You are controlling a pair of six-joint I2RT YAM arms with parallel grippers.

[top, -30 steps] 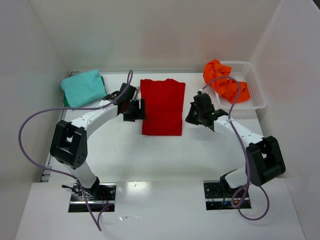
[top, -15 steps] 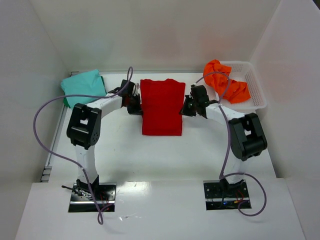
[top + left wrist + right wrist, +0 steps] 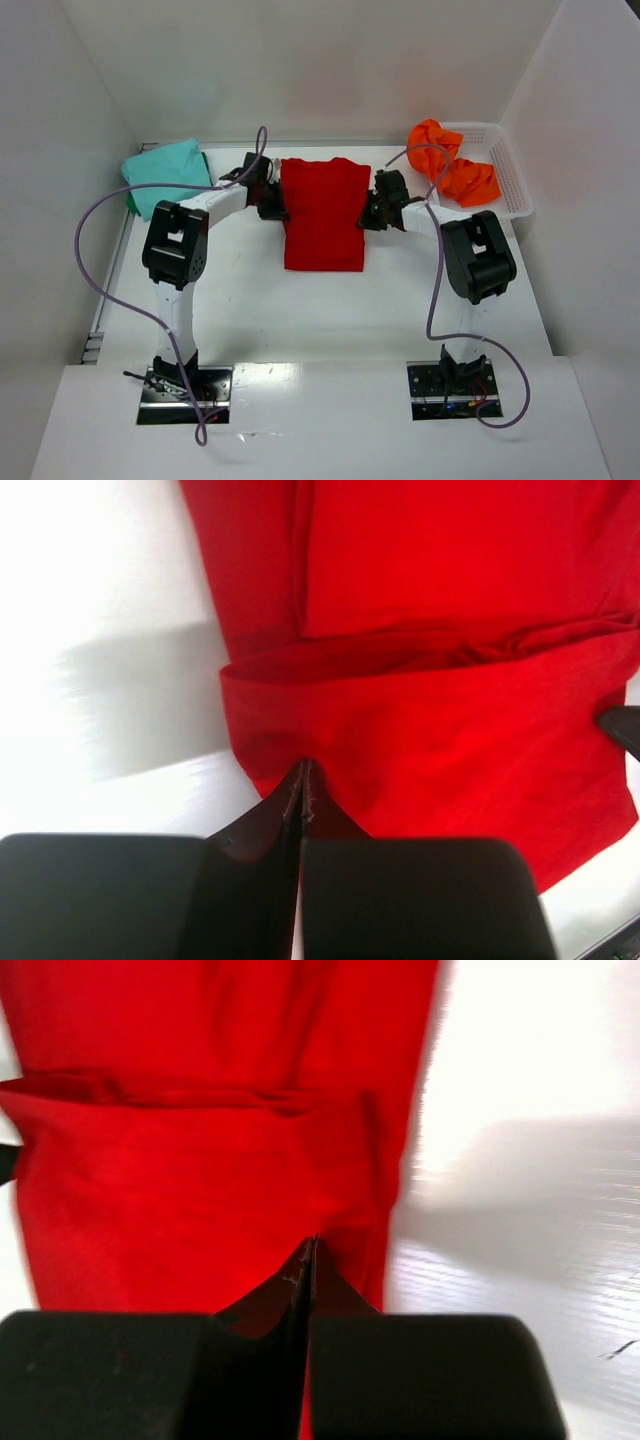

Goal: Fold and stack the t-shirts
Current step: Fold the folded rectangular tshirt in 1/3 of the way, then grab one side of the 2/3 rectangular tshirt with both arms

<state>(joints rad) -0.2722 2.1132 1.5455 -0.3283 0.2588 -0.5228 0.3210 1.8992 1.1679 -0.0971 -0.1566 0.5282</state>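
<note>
Your left gripper (image 3: 272, 206) is down at the left edge of the red t-shirt (image 3: 322, 215), and your right gripper (image 3: 371, 215) sits at the opposite edge, the two facing each other across the cloth. The red t-shirt lies flat on the table (image 3: 300, 310), mid-way across and towards the far side, folded into a tall rectangle between the two arms.

In the left wrist view, the left gripper (image 3: 303, 778) has its jaws pressed together with no gap, and the tips nip the side edge of the red t-shirt (image 3: 430, 710) just below a crosswise fold. The right wrist view is the mirror of it: the right gripper (image 3: 311, 1252) is closed tight, its tips buried in the edge of the red t-shirt (image 3: 190, 1180), where the cloth puckers a little around them.

Off to your far left, the teal t-shirt (image 3: 165, 175) rests folded on the table, well apart from the red one. At far right, the orange t-shirt (image 3: 452, 168) is crumpled in the white basket (image 3: 516, 186), part of it spilling over the basket's left rim.
</note>
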